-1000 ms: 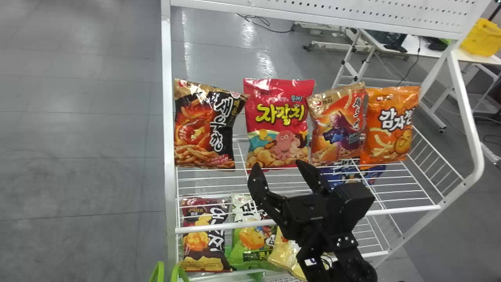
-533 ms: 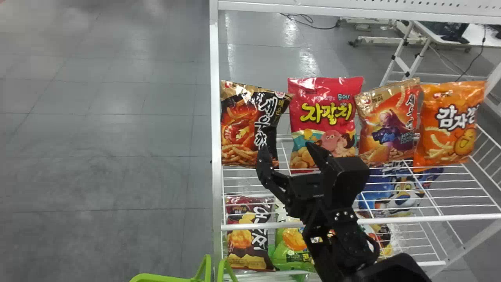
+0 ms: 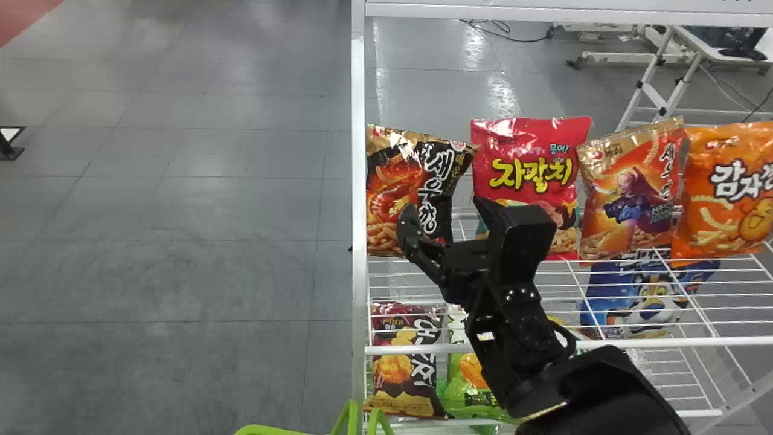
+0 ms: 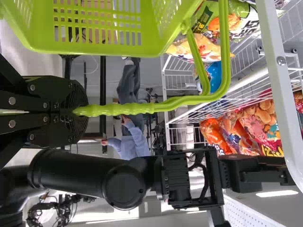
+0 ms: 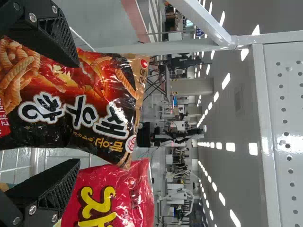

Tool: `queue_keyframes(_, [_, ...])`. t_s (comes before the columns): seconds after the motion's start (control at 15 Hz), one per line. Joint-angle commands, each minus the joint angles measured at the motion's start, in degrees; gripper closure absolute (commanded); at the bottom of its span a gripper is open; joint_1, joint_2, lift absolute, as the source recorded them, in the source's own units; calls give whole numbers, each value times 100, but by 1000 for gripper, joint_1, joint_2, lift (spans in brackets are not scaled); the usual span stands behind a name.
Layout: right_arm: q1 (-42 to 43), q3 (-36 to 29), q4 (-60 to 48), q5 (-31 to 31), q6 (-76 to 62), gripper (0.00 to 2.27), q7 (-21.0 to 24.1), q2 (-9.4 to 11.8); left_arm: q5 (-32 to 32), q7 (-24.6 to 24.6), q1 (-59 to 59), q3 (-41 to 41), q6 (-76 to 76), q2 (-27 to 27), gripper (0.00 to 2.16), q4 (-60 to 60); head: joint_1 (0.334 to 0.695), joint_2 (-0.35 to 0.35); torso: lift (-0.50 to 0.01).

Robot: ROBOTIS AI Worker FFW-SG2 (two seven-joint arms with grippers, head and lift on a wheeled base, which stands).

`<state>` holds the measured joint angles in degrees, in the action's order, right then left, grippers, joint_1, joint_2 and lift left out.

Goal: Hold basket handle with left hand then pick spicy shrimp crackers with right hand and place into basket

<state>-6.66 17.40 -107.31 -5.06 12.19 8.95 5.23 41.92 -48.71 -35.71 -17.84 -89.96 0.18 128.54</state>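
Right hand (image 3: 447, 208) has neared the shrimp crackers (image 3: 395, 175); red bag (image 3: 528, 148) crowds beside.

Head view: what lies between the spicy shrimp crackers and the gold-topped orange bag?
In the head view, one red bag stands between the spicy shrimp crackers and the gold-topped bag; the right gripper partly hides the red bag.

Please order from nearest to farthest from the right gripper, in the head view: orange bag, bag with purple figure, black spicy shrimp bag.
1. Black spicy shrimp bag, left end, at the right gripper.
2. Bag with purple figure, right of the red bag.
3. Orange bag, right end of the row.
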Motion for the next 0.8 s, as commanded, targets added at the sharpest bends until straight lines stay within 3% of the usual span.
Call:
queue_keyframes(0.0, [191, 9, 211, -4, 26, 97, 2, -5, 0, 1, -6, 0, -7, -32, 1811, 39, 695, -62, -37])
queue_keyframes(0.4, [481, 18, 597, -136, 43, 208, 2, -5, 0, 19, -24, 0, -7, -32, 1814, 74, 695, -61, -37])
queue_keyframes(0.73, [622, 115, 703, -109, 184, 211, -7, -128, 0, 1, -15, 0, -7, -32, 1814, 74, 695, -56, -37])
